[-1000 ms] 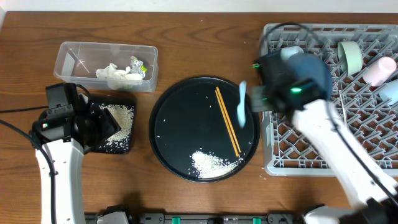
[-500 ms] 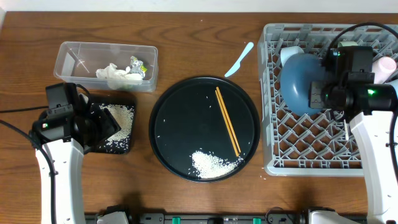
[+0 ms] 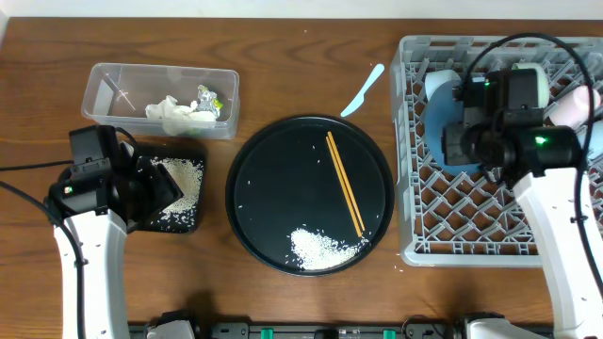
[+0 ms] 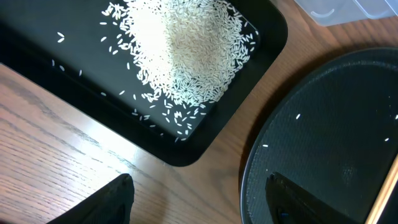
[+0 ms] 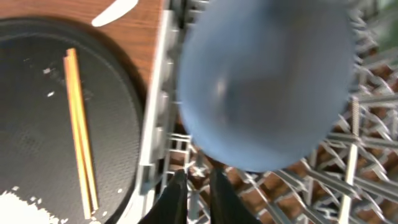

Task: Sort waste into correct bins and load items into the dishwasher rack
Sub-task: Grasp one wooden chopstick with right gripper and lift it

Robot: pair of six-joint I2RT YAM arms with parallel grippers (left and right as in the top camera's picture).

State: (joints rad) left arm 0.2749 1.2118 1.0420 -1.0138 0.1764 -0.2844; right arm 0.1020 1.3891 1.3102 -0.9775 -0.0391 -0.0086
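My left gripper (image 3: pixel 158 191) (image 4: pixel 199 186) is open and empty, well above the shallow black tray (image 3: pixel 188 218) (image 4: pixel 261 56) that holds loose rice (image 4: pixel 186 56). My right gripper (image 3: pixel 460 151) (image 5: pixel 196 186) is shut and empty over the grey dishwasher rack (image 3: pixel 471 247) (image 5: pixel 367 180), just in front of the dark-blue bowl (image 3: pixel 435 122) (image 5: pixel 267 93) that lies in it. Chopsticks (image 3: pixel 345 184) (image 5: pixel 79 130) and a rice pile (image 3: pixel 320 248) lie on the round black tray (image 3: pixel 273 179). The clear tub (image 3: pixel 113 85) holds the napkin (image 3: pixel 170 112) and wrapper (image 3: pixel 209 99).
A light-blue plastic knife (image 3: pixel 363 89) (image 5: pixel 115 10) lies on the table by the rack's near-left corner. The rack also holds a white bowl (image 3: pixel 437 83), a mint-green bowl (image 3: pixel 533 83) and a pink cup (image 3: pixel 568 105). The round tray's rim (image 4: pixel 249 180) is beside my left fingers.
My right arm has swung from the round tray's right edge to over the rack, then a little left. The knife went from beside that arm to the table. The left arm is still.
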